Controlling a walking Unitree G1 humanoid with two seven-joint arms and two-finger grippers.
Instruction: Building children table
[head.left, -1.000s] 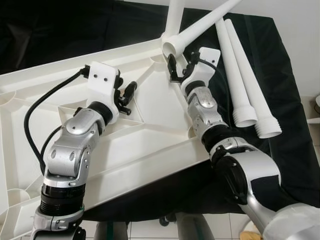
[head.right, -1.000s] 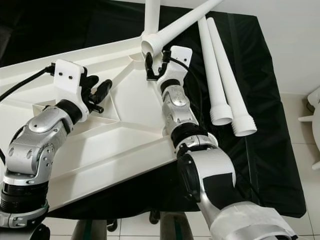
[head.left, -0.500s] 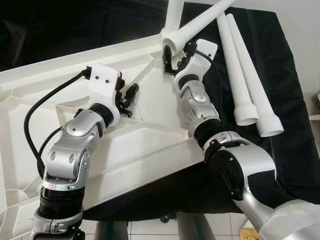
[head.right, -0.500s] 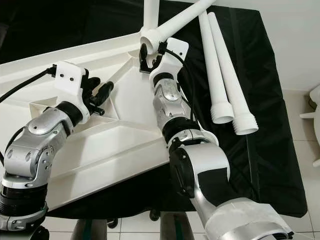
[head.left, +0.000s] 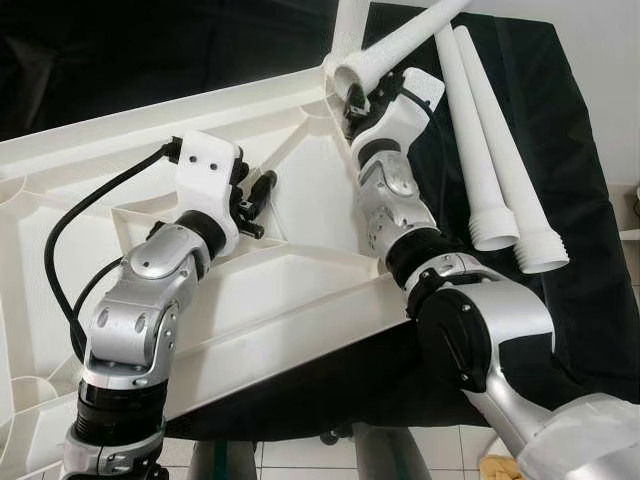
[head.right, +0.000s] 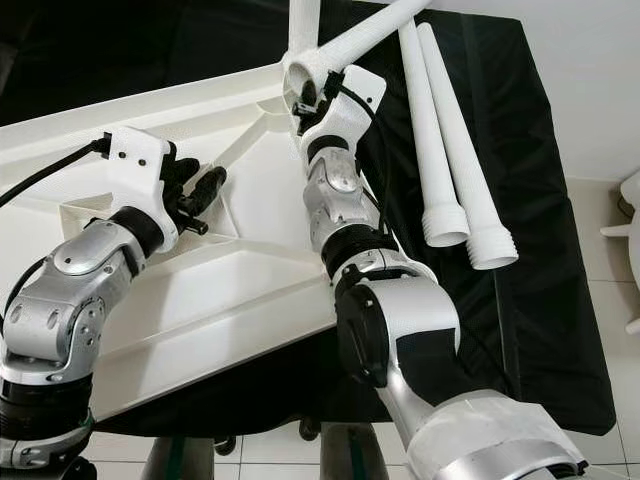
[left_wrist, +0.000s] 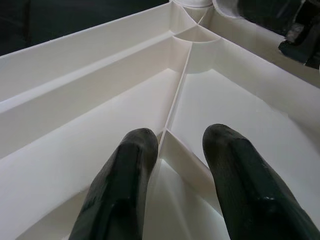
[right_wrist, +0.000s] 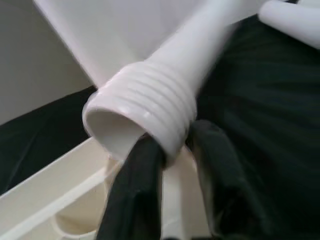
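The white table top (head.left: 300, 290) lies upside down, ribbed side up. My left gripper (head.left: 262, 190) rests on it, open, its fingers (left_wrist: 130, 165) straddling a thin rib. At the far corner one white leg (head.left: 350, 22) stands upright. A second leg (head.left: 400, 45) slants beside it, its threaded end (right_wrist: 150, 100) just over that corner. My right gripper (right_wrist: 172, 137) is shut on the lower rim of that threaded end, one finger at the mouth and the other outside the threads.
Two more white legs (head.left: 490, 150) lie side by side on the black cloth (head.left: 570, 300) to the right, threaded ends toward me. The cloth's near edge drops to a tiled floor (head.right: 620, 300).
My right gripper rose from below the slanted leg's end to its rim and closed on it; the leg's end shifted up and right. The left gripper stayed in place.
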